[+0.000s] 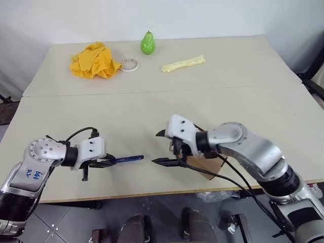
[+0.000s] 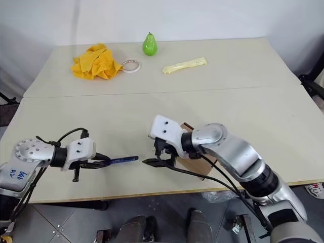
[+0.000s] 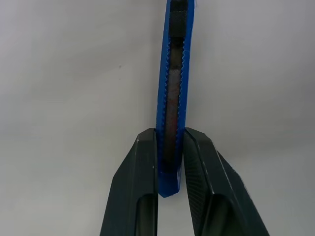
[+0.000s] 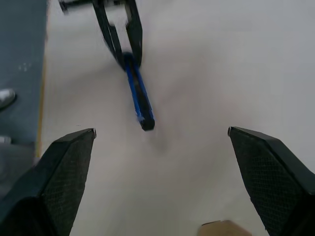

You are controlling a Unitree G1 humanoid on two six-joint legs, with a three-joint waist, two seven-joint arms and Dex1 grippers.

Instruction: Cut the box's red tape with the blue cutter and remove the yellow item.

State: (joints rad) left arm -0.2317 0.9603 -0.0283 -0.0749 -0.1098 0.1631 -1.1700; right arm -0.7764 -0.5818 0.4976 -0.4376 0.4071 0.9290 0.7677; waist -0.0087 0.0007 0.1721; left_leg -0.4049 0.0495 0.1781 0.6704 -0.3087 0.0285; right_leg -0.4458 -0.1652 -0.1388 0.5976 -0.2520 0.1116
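A broad stretch of bare tabletop [image 1: 152,109] is left free across the middle, from side to side. The near edge is crowded: the blue cutter [image 1: 127,159] is held out level by the left hand [image 1: 104,163], its tip pointed at the widely spread right hand [image 1: 164,147], with a small gap between them. The box [image 1: 208,163] is largely covered by the right arm. Along the far edge, passage is broken by an orange-yellow cloth [image 1: 94,62], a ring [image 1: 128,65], a green pear [image 1: 147,43] and a pale yellow strip [image 1: 183,63].
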